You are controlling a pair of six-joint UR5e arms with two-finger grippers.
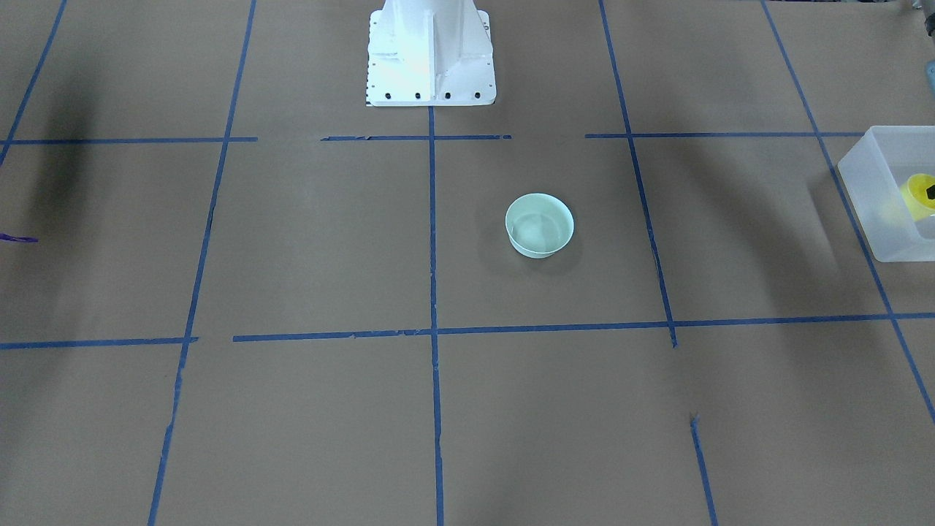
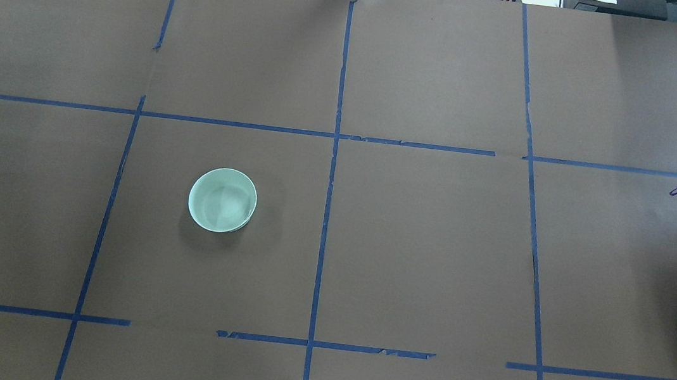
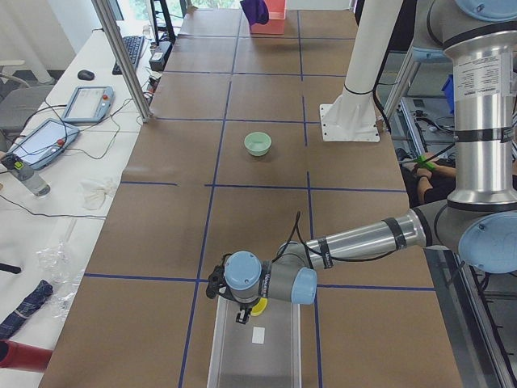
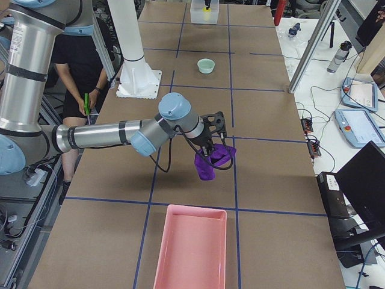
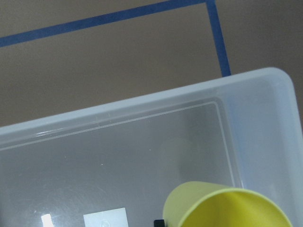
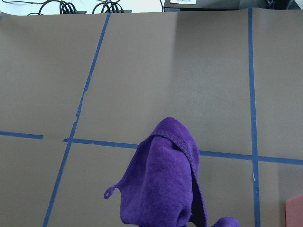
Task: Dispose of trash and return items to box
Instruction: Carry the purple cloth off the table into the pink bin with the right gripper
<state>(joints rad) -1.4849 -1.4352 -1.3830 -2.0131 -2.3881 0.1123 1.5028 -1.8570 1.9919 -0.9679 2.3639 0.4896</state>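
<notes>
Found the left gripper [image 3: 249, 311] opening on the small yellow cup [image 5: 227, 208], a dark fingertip showing at its rim, with the cup tilted and suspended inside the frosted bin [image 5: 142, 101], close to one wall and apparently clear of the floor. Located the mint-green bowl [image 2: 222, 200] upright on the brown paper of the table [image 2: 433, 258], well apart from both arms and from the bin, so not yet returned. Noted a purple cloth [image 6: 163, 179], taken here as the trash, dangling from the right gripper [image 4: 212, 135] above the table and short of the pink tray [image 4: 192, 247]. Its jaws are closed on the cloth. Judged the first risk to be a bounce or roll of the cup on release from a tilt, possibly ending on its side across the floor and taking space wanted for the bowl. Judged a second risk in withdrawal: snagging the light cup on a fingertip and lifting it back out, or nudging the bin along the paper. Flagged the cloth as the third risk — limp, hanging by one part, liable to slip free early and land on the table beside the tray, or to drape over the tray's rim. Recommend a low release, a straight vertical exit, and confirmation of the cloth fully over the tray before letting go.
</notes>
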